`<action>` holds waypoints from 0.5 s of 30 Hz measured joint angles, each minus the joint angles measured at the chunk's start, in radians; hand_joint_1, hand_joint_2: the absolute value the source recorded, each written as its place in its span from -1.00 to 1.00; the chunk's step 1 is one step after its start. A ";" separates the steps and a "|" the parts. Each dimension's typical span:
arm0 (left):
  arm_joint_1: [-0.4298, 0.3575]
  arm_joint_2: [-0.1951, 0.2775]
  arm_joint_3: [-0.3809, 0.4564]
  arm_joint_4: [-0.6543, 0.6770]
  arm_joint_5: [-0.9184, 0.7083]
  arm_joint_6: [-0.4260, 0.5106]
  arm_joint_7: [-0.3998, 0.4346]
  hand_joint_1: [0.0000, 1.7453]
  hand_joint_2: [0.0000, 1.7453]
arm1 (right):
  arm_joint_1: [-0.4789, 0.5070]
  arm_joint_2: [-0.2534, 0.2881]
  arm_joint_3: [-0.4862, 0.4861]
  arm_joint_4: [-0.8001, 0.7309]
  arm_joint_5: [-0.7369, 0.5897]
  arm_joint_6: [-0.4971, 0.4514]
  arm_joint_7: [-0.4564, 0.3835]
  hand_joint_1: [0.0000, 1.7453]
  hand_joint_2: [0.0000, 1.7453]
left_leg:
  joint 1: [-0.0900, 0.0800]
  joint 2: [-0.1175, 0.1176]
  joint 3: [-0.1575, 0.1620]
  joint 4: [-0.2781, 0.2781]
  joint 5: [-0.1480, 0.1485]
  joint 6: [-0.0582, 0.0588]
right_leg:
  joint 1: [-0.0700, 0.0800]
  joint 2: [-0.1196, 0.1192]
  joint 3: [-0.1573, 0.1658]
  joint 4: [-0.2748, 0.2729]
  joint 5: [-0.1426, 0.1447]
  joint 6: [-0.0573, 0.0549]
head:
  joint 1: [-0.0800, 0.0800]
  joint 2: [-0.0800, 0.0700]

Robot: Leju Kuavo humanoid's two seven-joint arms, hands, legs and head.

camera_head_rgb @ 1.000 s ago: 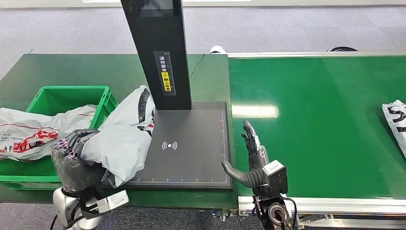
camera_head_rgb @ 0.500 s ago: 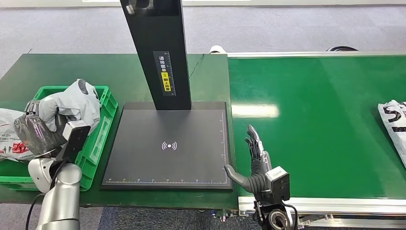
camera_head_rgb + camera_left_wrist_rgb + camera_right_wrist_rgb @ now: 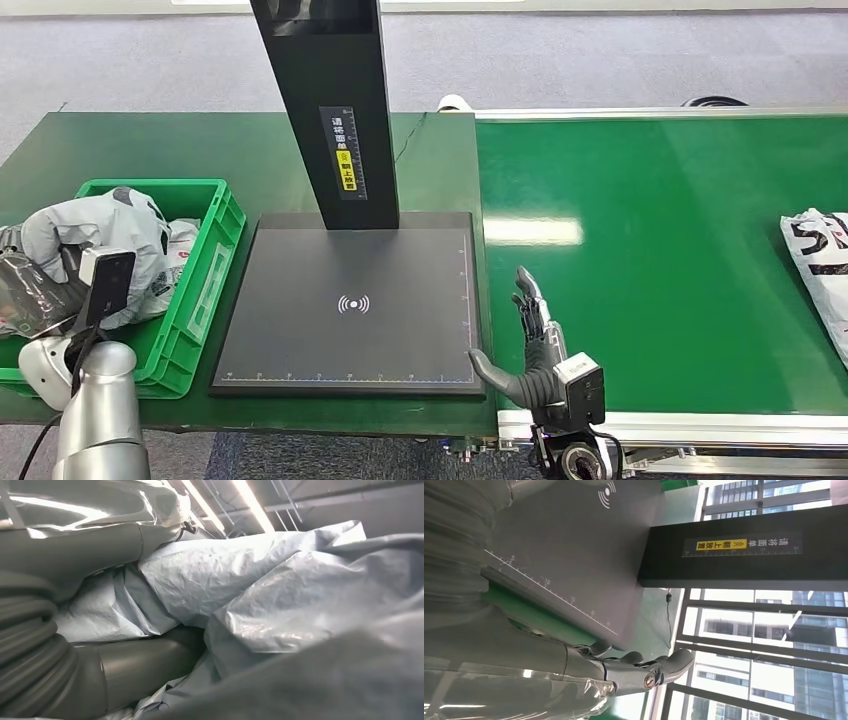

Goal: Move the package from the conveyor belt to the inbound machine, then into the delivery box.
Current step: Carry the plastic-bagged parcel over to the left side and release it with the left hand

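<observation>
Head view: our left hand [image 3: 45,285] grips the package [image 3: 95,225] over the box [image 3: 205,275]; right hand [image 3: 530,345] waits, fingers apart. We judge the last step underway: next, we lower and let go.

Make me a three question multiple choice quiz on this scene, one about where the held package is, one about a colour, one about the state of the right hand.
1. Where is the grey package?
A. on the scanner plate
B. over the green crate, in the left hand
C. on the conveyor belt

2. What colour is the conveyor belt?
A. green
B. black
C. blue

3. How is the right hand?
A. gripping a package
B. closed in a fist
C. empty, fingers apart

Answers: 1 B, the left hand holds it above the crate. 2 A, the belt surface is green. 3 C, it holds nothing beside the scanner plate.
</observation>
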 joint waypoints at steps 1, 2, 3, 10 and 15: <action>-0.002 0.000 0.008 0.002 -0.004 0.000 -0.003 1.00 1.00 | 0.002 0.000 0.000 0.000 0.000 0.000 0.000 -1.00 1.00 | 0.000 0.000 0.000 0.000 0.000 0.000 | 0.000 0.000 0.000 0.000 0.000 0.000 | 0.000 0.000; -0.004 0.001 0.012 0.006 -0.013 0.000 0.001 1.00 1.00 | 0.003 0.000 0.000 0.000 0.000 0.000 0.000 -1.00 1.00 | 0.000 0.000 0.000 0.000 0.000 0.000 | 0.000 0.000 0.000 0.000 0.000 0.000 | 0.000 0.000; -0.008 0.002 0.013 0.013 -0.023 0.000 0.010 1.00 1.00 | 0.003 0.000 0.000 0.000 0.000 0.000 0.000 -1.00 1.00 | 0.000 0.000 0.000 0.000 0.000 0.000 | 0.000 0.000 0.000 0.000 0.000 0.000 | 0.000 0.000; -0.021 0.034 -0.094 0.099 -0.024 0.000 0.133 -1.00 1.00 | 0.004 -0.003 0.000 -0.004 0.000 -0.002 0.001 -1.00 1.00 | 0.000 0.000 0.000 0.000 0.000 0.000 | 0.000 0.000 0.000 0.000 0.000 0.000 | 0.000 0.000; -0.019 0.057 -0.210 0.129 -0.006 -0.023 0.172 -1.00 1.00 | 0.004 -0.006 0.000 -0.008 0.000 -0.002 0.005 -1.00 1.00 | 0.000 0.000 0.000 0.000 0.000 0.000 | 0.000 0.000 0.001 0.000 0.000 0.000 | 0.000 0.000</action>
